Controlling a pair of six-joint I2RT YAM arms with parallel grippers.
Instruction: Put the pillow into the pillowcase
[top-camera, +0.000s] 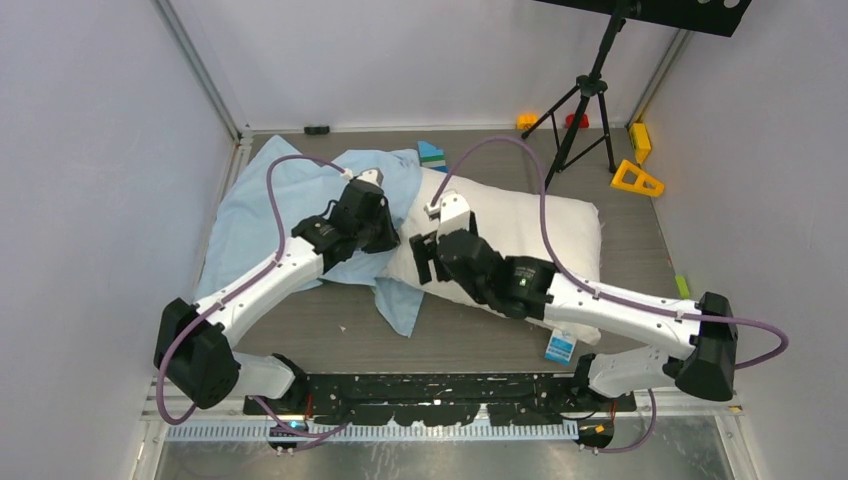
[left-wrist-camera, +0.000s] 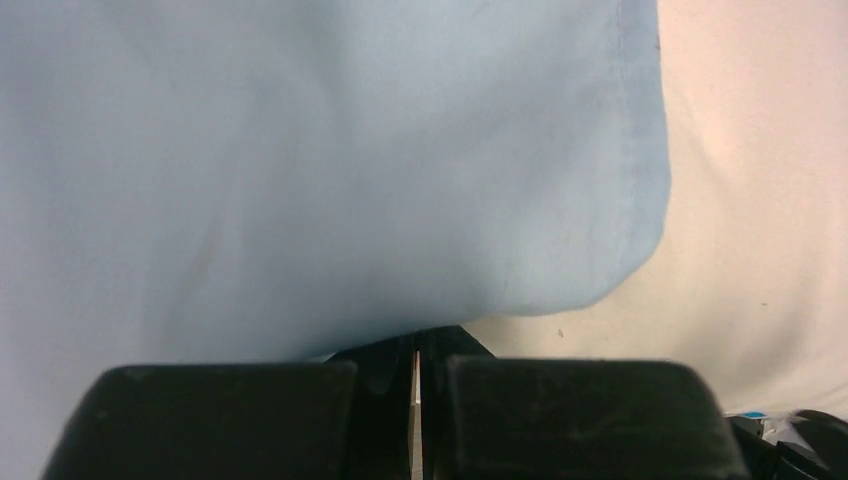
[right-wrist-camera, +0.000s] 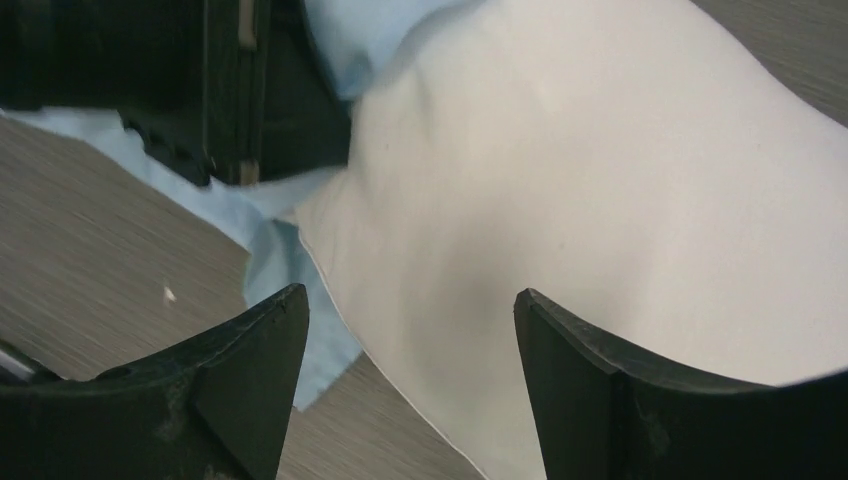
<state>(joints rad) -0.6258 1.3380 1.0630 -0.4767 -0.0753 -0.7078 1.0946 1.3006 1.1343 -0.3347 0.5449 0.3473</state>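
One wood-grain table (top-camera: 330, 335) fills the overhead view, walled in by pale panels. Largest on it is the pillow (top-camera: 520, 225), plump and white, lying flat across the centre and right. Its long side runs left to right, and a small blue tag (top-camera: 560, 347) sits at its near right corner.

To its left lies the pillowcase (top-camera: 280, 205), a thin, wrinkled, light-blue cloth spread over the left half of the table. The cloth's right edge meets the pillow's left end and laps a little over it. A fold of it trails toward the near edge.

Both arms reach in from the near edge and meet at that seam. The left gripper (top-camera: 388, 232) is clenched tight, pinching the pillowcase by its right edge. In the left wrist view the blue cloth rises straight from the closed fingertips, with the bare white pillow just beside it on the right.

The right gripper (right-wrist-camera: 410, 380) stands just beside the left one, released and spread wide above the pillow's left near edge. One finger is over the blue cloth and table, the other over the white fabric. It holds nothing.

At the far side stand a black tripod (top-camera: 585, 100), a yellow triangular block (top-camera: 637, 178) and some small blue-green blocks (top-camera: 432, 155).
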